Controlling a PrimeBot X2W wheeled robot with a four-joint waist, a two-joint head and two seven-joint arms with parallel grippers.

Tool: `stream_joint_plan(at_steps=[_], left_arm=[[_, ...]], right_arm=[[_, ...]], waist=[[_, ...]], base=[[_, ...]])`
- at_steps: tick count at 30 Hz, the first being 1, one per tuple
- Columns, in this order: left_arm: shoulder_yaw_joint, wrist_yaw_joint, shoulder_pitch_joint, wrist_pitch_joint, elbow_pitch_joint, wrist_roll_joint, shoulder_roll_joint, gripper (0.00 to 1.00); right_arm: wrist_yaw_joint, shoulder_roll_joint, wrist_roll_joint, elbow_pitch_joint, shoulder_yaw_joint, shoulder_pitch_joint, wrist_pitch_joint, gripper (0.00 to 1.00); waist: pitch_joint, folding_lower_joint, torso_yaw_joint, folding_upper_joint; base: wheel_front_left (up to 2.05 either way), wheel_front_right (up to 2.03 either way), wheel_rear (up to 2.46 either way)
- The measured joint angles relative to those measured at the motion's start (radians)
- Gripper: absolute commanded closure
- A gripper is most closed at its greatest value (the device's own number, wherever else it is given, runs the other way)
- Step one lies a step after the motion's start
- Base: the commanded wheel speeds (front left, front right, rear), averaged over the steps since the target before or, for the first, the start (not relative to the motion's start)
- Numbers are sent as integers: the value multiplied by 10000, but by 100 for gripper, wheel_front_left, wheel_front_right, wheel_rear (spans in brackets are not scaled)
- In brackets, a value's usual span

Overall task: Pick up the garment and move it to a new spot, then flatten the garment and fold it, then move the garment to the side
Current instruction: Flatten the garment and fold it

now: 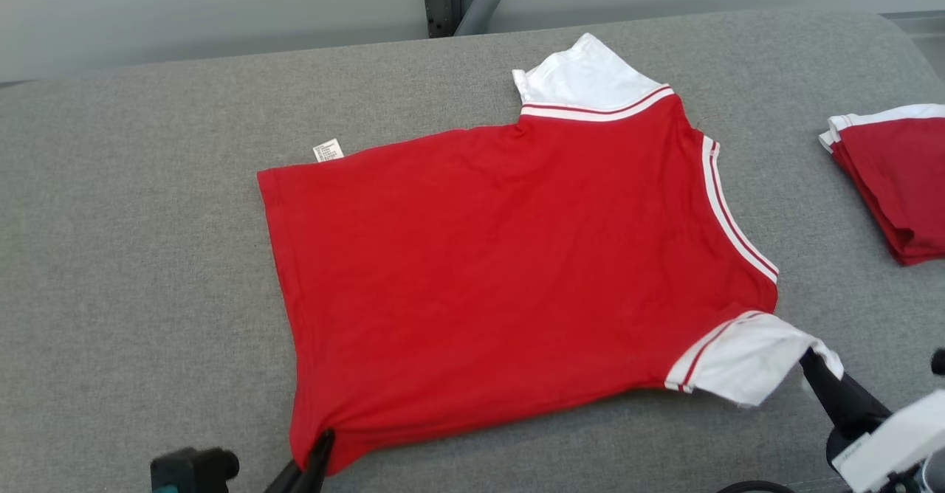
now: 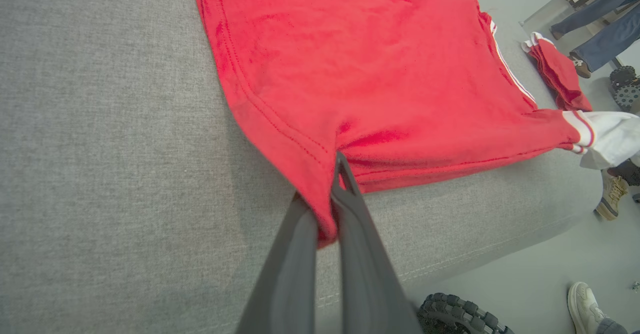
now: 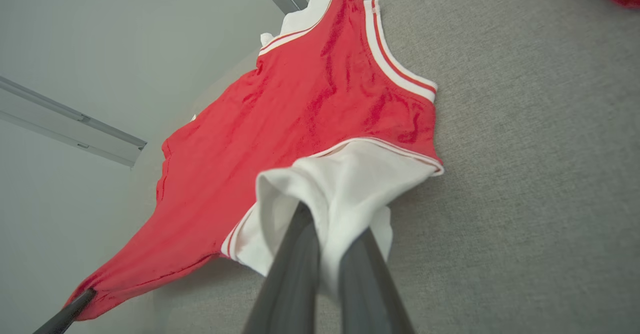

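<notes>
While the left gripper (image 1: 323, 445) pinches its corner, the garment (image 1: 502, 257) lies spread.

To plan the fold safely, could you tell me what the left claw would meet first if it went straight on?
Probably the red, white-sleeved fabric shirt itself, whose hem corner the left claw grips.

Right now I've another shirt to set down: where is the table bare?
Bare: the table left of the red shirt, and the strip between it and the folded shirt. Crowded: the near edge, where left gripper and right gripper pinch it.
</notes>
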Motion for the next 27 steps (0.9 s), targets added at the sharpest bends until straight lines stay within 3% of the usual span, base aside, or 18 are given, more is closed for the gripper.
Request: stream_joint_plan(at_steps=[6,13,17,24,25,26,27], left_arm=[[-67,-265,-1755,1881,226,-395,259,100],[92,-803,-3924,3545,1584,-1488,-476,100],[128,-991,-5105,4151,2869,-1825,-1030,100],[-13,-1269,-6078,4483,4213,-1741,-1384,100],[-40,-1325,-6128,4508,4322,-1743,-1459,100],[-86,-1379,-6172,4564,4435,-1745,-1505,96],[-123,-1453,-6204,4577,4525,-1749,-1532,57]], right_arm=[[0,73,-1415,1152,-127,-2525,2263,100],[0,380,-2412,2706,-307,-5081,4477,100],[0,313,-2976,3390,-157,-6137,5093,100],[0,117,-3051,3914,535,-7368,5193,97],[0,82,-3047,3998,639,-7448,5135,53],[0,50,-3060,4054,721,-7485,4957,0],[0,21,-3078,4128,763,-7532,4815,0]], waist=[[423,1,87,0],[1086,1,354,0],[1492,1,550,0],[1953,2,814,0],[1983,1,858,0],[1995,2,900,0],[1989,2,936,0]], base=[[0,0,0],[0,0,0],[0,0,0],[0,0,0],[0,0,0],[0,0,0],[0,0,0]])
